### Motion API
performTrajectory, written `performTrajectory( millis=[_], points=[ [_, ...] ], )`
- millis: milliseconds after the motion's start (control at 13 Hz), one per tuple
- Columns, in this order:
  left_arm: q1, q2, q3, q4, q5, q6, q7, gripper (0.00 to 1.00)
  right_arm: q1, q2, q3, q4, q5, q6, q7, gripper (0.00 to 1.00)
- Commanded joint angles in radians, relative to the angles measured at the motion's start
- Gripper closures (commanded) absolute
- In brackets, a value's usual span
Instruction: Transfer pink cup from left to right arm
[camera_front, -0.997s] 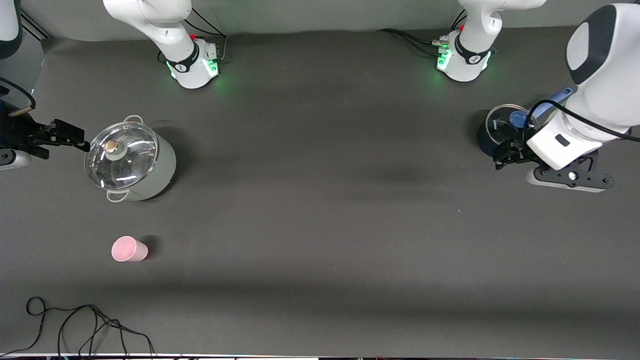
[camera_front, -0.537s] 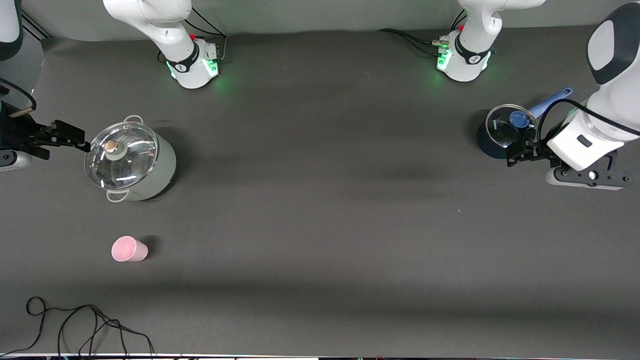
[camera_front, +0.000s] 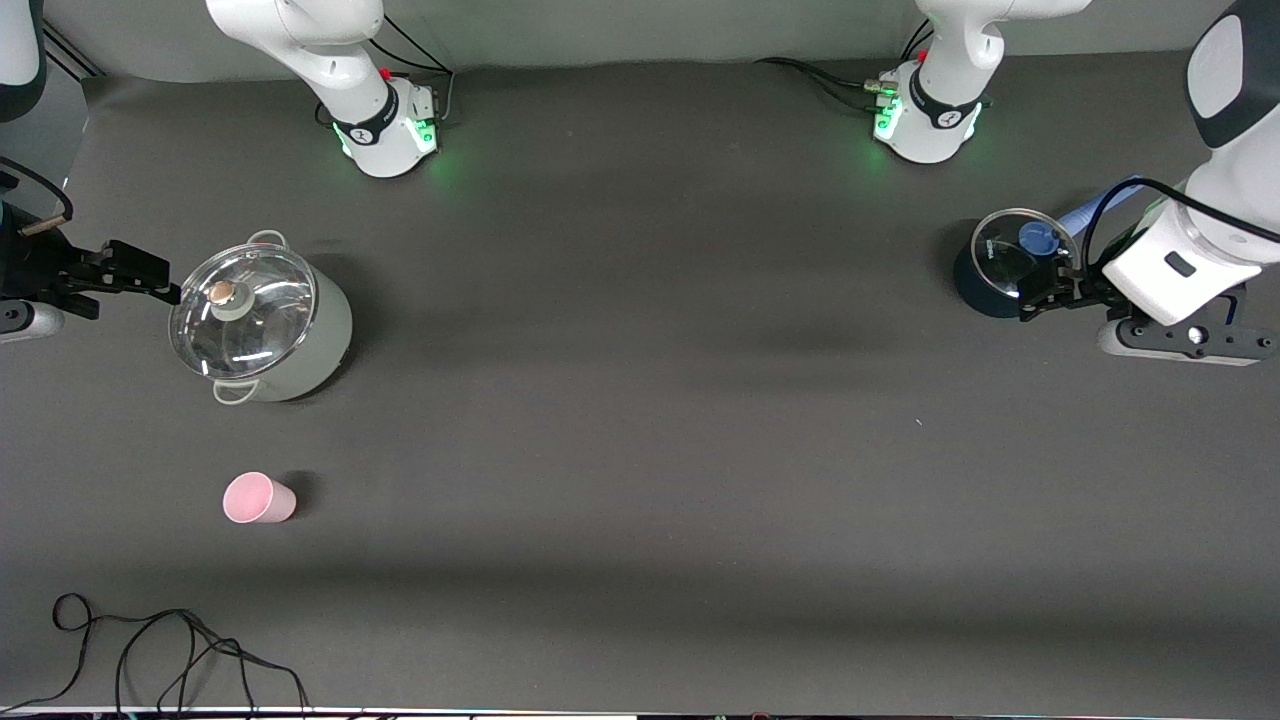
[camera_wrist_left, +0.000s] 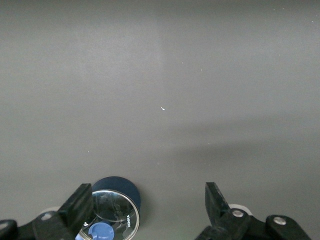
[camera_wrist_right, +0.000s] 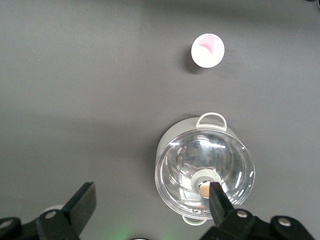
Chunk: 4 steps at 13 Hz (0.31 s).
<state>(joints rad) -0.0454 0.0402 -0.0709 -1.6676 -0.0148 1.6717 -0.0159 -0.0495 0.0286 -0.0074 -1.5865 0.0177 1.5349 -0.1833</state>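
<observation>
In the front view, one pink cup (camera_front: 258, 498) stands upright on the dark table (camera_front: 640, 450), toward the right arm's end and nearer to the front camera than the grey pot (camera_front: 262, 325). That pot is one of two on the table. It has a glass lid (camera_front: 242, 310) with a round knob and two loop handles, and it stands well apart from the cup with bare table between them. The second, a small dark blue pot (camera_front: 1000, 265) with its own glass lid and a blue knob, stands toward the left arm's end, with a blue handle showing beside it. A loose black cable (camera_front: 150, 650) lies coiled on the table's near edge, nearer to the camera than the cup. Nothing stands between the cup and either pot.

The right gripper (camera_front: 150, 277) hangs just beside the grey pot's rim at the right arm's end, its fingers spread and holding nothing. The left gripper (camera_front: 1045, 300) hangs at the blue pot's edge, also spread and empty.

In the left wrist view, the left gripper (camera_wrist_left: 147, 210) shows two black fingers (camera_wrist_left: 77, 207) wide apart, with the blue pot (camera_wrist_left: 116, 207) below and between them and bare table all around.

In the right wrist view, the right gripper (camera_wrist_right: 152, 205) has its fingers (camera_wrist_right: 80, 205) set wide. One finger overlaps the grey pot's (camera_wrist_right: 204, 167) lid near the knob. The pink cup (camera_wrist_right: 207, 50) stands apart from the pot, its open mouth up, with nothing touching it.
</observation>
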Motion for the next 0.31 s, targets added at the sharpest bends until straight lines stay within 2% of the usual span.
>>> performTrajectory(
  millis=[0,230],
  points=[
    [-0.001,-0.006,0.000,-0.001,-0.010,-0.007,0.011,0.00,0.000,-0.003,-0.002,0.003,-0.019,0.001,-0.021,0.00],
    [-0.001,-0.006,0.000,-0.001,-0.008,-0.015,0.011,0.00,0.000,-0.001,-0.002,0.005,-0.019,0.002,-0.018,0.00]
  ],
)
